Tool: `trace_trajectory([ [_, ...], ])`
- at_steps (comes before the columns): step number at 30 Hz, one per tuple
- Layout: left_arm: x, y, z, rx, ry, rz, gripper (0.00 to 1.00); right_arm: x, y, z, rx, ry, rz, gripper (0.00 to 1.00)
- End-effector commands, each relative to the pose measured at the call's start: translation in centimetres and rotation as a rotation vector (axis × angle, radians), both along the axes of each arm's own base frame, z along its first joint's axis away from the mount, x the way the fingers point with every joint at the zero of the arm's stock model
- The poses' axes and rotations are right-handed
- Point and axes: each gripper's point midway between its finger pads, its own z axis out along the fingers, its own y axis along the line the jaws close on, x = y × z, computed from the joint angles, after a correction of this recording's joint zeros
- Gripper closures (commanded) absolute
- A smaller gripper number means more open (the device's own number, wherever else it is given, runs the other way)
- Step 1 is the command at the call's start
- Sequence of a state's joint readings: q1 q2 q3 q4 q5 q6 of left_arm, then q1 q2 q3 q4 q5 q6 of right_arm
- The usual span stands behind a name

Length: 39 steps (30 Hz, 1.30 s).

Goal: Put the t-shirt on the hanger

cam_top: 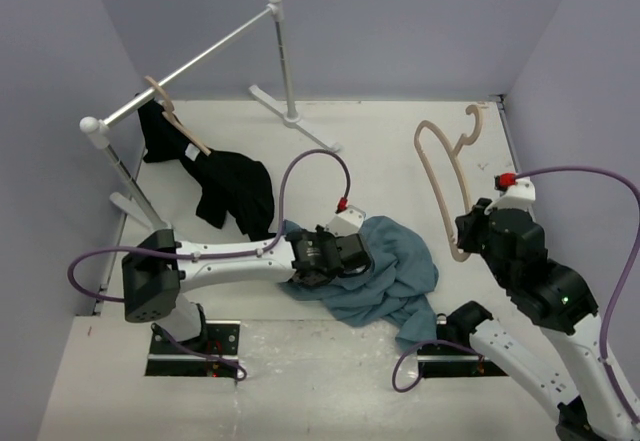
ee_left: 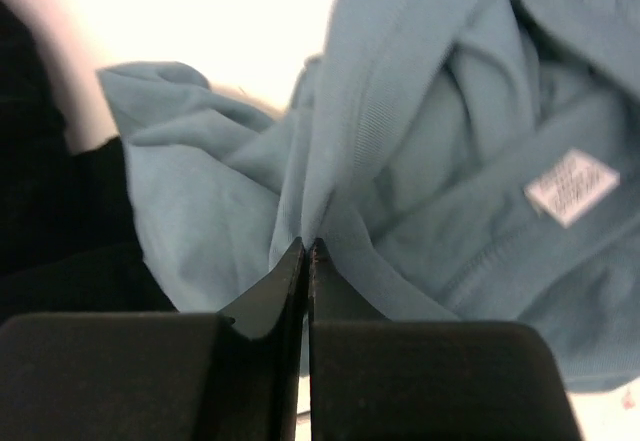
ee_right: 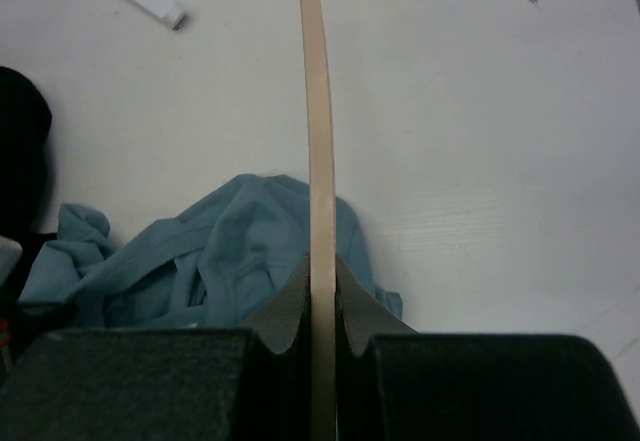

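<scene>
The blue-teal t-shirt (cam_top: 395, 271) lies crumpled on the white table in the middle. My left gripper (cam_top: 335, 258) is moving above its left part. In the left wrist view the jaws (ee_left: 307, 248) are closed on a raised fold of the t-shirt (ee_left: 400, 151), near the collar and its white label (ee_left: 572, 186). My right gripper (cam_top: 468, 236) is shut on the lower arm of the tan hanger (cam_top: 438, 176) and holds it up at the right, hook pointing to the far side. The right wrist view shows the hanger bar (ee_right: 318, 111) clamped between the fingers (ee_right: 320, 271), with the t-shirt (ee_right: 200, 251) beyond.
A white clothes rack (cam_top: 190, 66) stands at the back left, with its foot (cam_top: 295, 116) on the table. A black garment (cam_top: 235, 191) hangs from it on another tan hanger (cam_top: 175, 116) and spills onto the table beside my left arm. Purple-grey walls enclose the table.
</scene>
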<state>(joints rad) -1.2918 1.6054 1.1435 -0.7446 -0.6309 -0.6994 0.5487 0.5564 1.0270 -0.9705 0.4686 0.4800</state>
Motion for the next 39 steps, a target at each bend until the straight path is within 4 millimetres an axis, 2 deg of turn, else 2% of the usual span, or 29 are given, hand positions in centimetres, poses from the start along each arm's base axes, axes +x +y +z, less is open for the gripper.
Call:
trace_trajectory([
  [1,4.8,1.4,5.4,-0.094,-0.125,0.147,1.00,0.4,1.8,0.9,0.045,-0.039,0.085,1.00],
  [6,8.6,1.8,8.5,-0.239,-0.148,0.156,1.00,0.2,1.2,1.1,0.035,-0.048,0.069,1.00],
  [11,9.4,1.7,7.9,-0.268,-0.112,0.133,0.97,-0.2,2.0,0.8,0.046,-0.035,0.116,1.00],
  [13,9.1,1.2,7.4,-0.277,-0.090,0.112,0.83,-0.4,2.3,0.7,0.047,-0.031,0.148,1.00],
  [15,8.7,0.7,6.9,-0.291,-0.064,0.087,0.79,-0.6,2.4,0.8,0.048,-0.034,0.157,1.00],
  [18,8.3,0.0,6.1,-0.305,-0.033,0.057,0.50,-0.9,2.1,1.1,0.047,-0.043,0.156,1.00],
  [19,8.2,-0.2,5.9,-0.306,-0.025,0.051,0.44,-0.9,2.1,1.1,0.047,-0.045,0.156,1.00],
  [21,8.3,-0.4,5.4,-0.301,-0.018,0.051,0.41,-1.0,2.1,1.2,0.046,-0.047,0.158,1.00],
  [28,9.7,0.8,2.7,-0.163,-0.036,0.140,0.42,-0.9,3.1,1.0,0.053,-0.043,0.213,1.00],
  [32,10.1,1.0,-0.1,-0.070,0.004,0.170,0.42,-0.9,3.8,0.7,0.058,-0.034,0.251,1.00],
  [35,9.6,1.1,-2.1,-0.036,0.053,0.165,0.47,-0.9,4.1,0.6,0.059,-0.033,0.264,1.00],
  [36,9.4,1.0,-2.4,-0.039,0.067,0.161,0.52,-1.0,4.1,0.7,0.061,-0.038,0.267,1.00],
  [37,9.2,1.0,-2.6,-0.038,0.073,0.163,0.64,-1.0,4.1,0.8,0.062,-0.041,0.267,1.00],
  [39,9.0,1.3,-2.4,-0.044,0.073,0.168,0.82,-1.0,4.1,0.8,0.062,-0.041,0.270,1.00],
])
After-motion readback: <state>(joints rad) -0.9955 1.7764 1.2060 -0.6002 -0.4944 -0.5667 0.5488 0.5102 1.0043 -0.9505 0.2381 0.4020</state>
